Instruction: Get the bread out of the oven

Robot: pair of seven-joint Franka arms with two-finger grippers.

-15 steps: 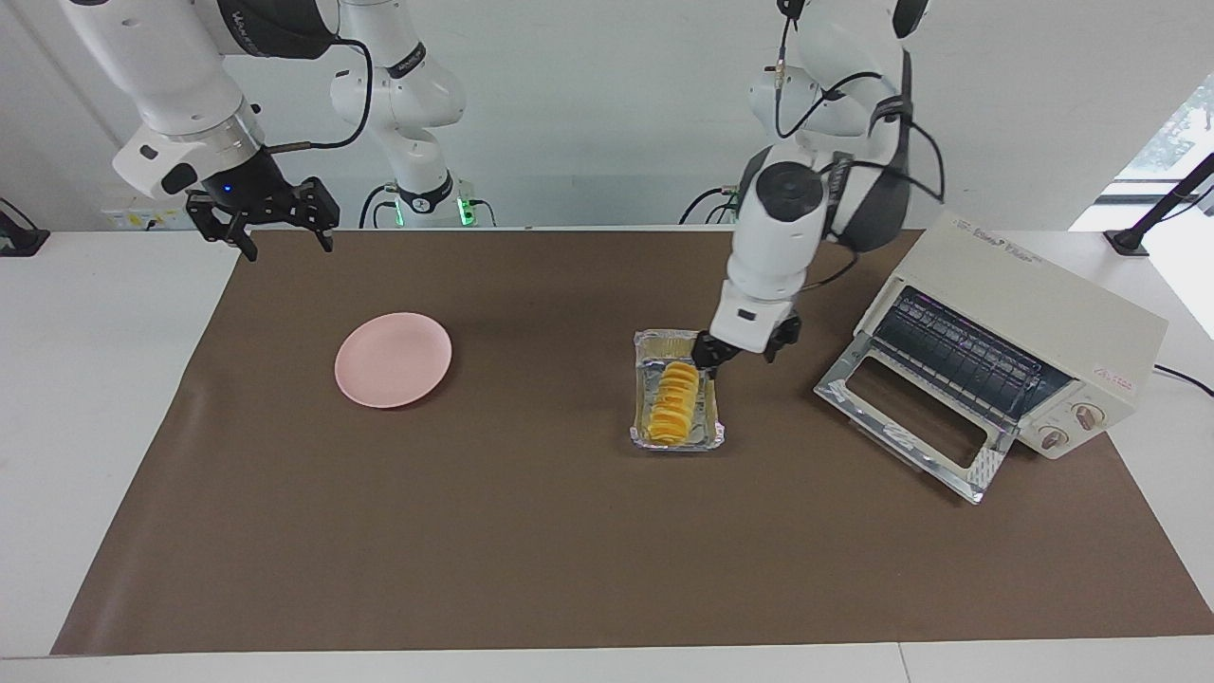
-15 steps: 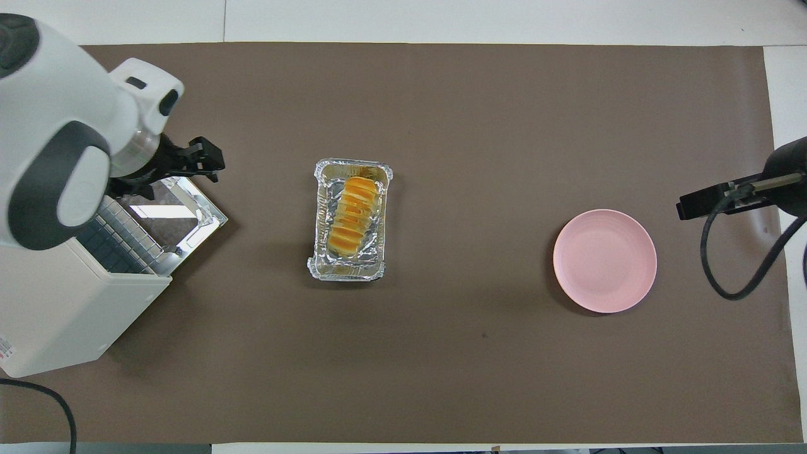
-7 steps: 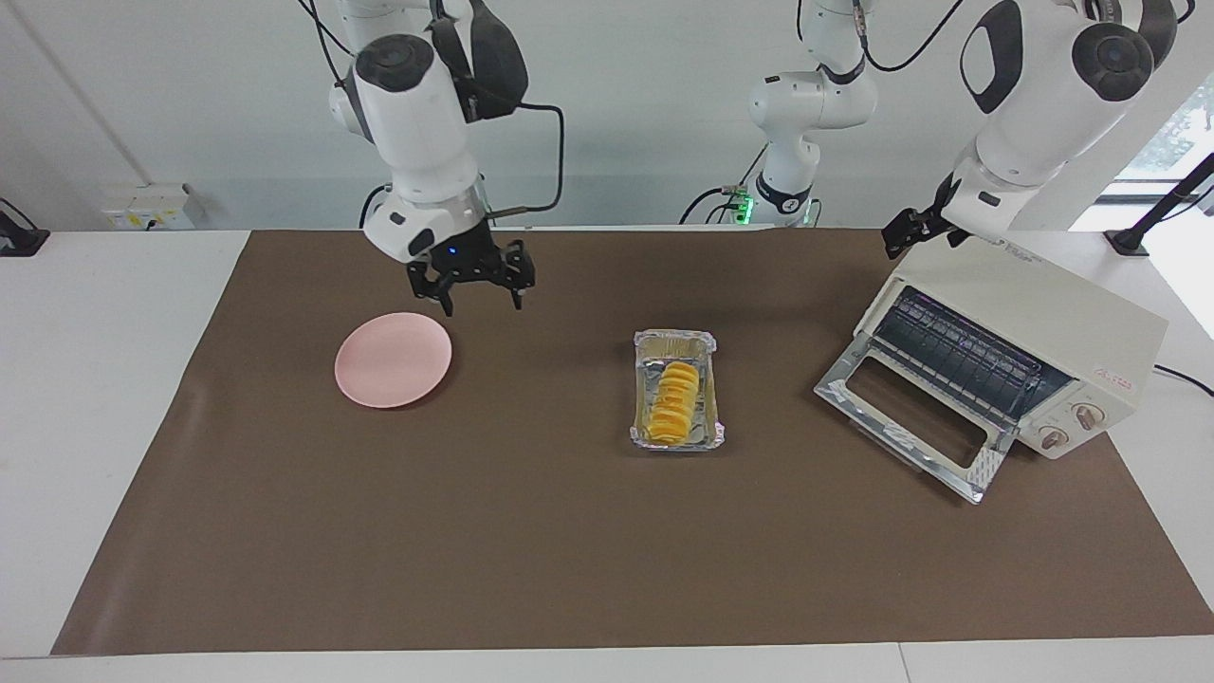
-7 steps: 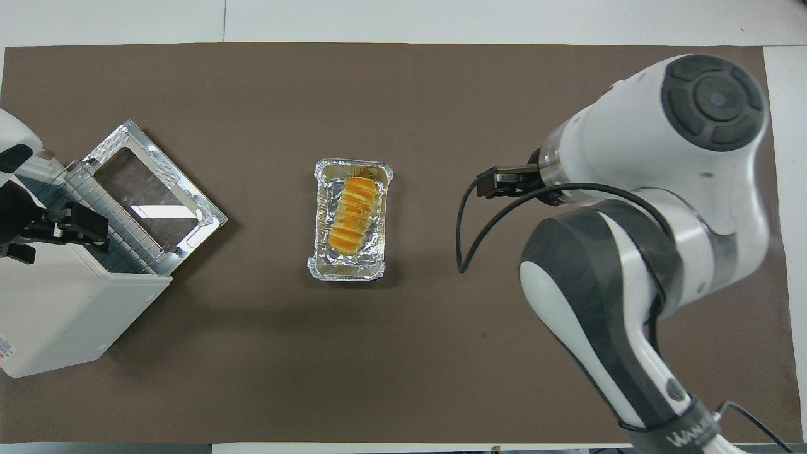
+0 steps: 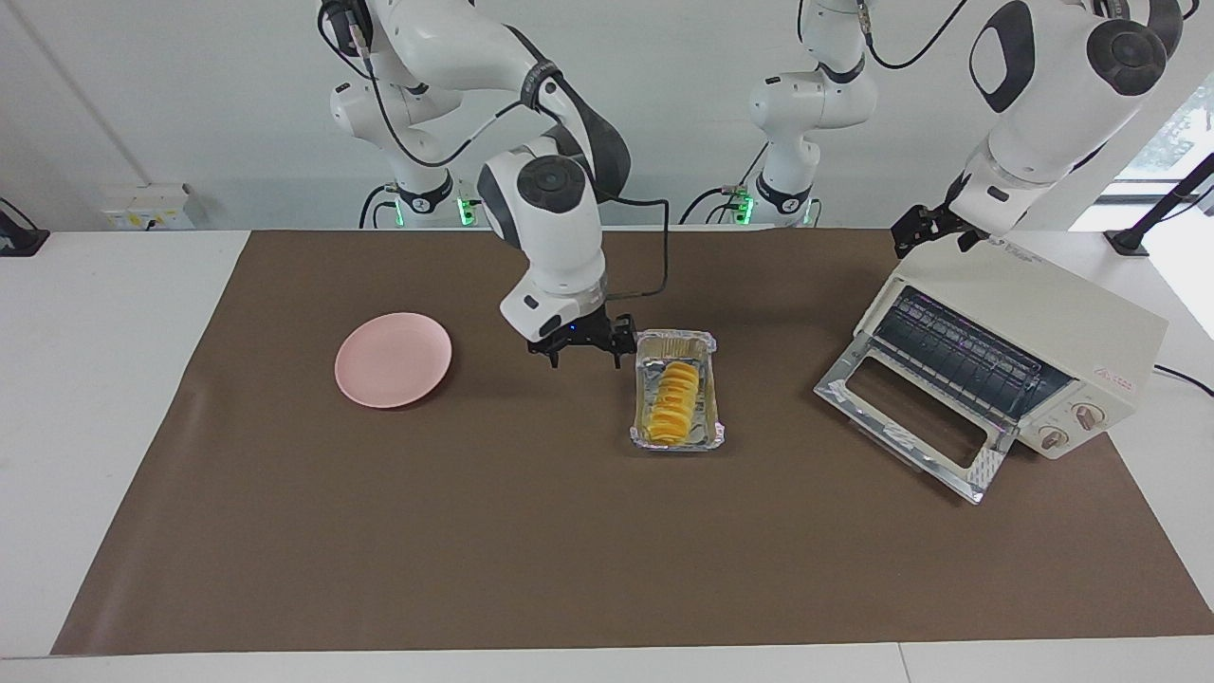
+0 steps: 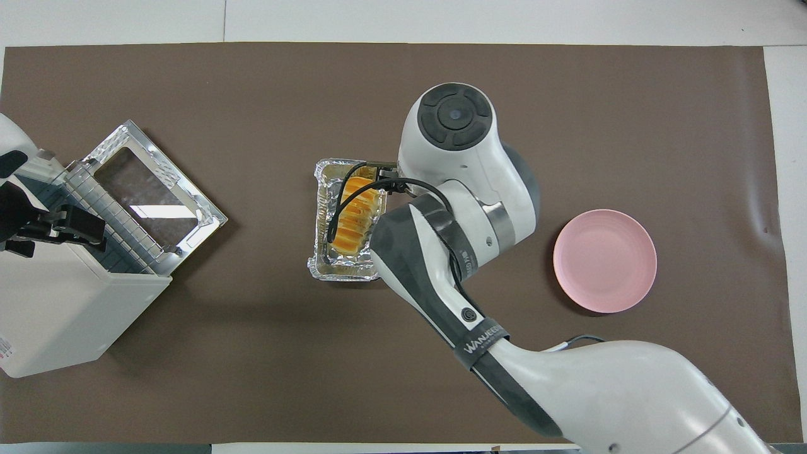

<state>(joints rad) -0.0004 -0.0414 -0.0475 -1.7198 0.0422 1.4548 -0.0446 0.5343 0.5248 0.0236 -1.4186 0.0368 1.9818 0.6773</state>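
Observation:
The bread (image 5: 675,403) (image 6: 354,214), a golden ridged loaf, lies in a crinkled foil tray (image 5: 645,432) (image 6: 323,189) on the brown mat, outside the oven. The cream oven (image 5: 1043,304) (image 6: 57,315) stands at the left arm's end with its glass door (image 5: 906,417) (image 6: 151,189) dropped open and a bare wire rack inside. My right gripper (image 5: 584,356) hangs open and empty, low over the mat, right beside the tray on the plate's side. In the overhead view the right arm covers part of the tray. My left gripper (image 5: 928,230) (image 6: 53,228) waits open over the oven's top.
A pink plate (image 5: 393,359) (image 6: 605,260) lies on the mat toward the right arm's end. The brown mat (image 5: 474,531) covers most of the white table. A power cord (image 5: 1181,378) trails from the oven.
The left gripper pulled back to above the oven. The right arm swung in past the plate and now hangs beside the tray. Bread and tray have not moved.

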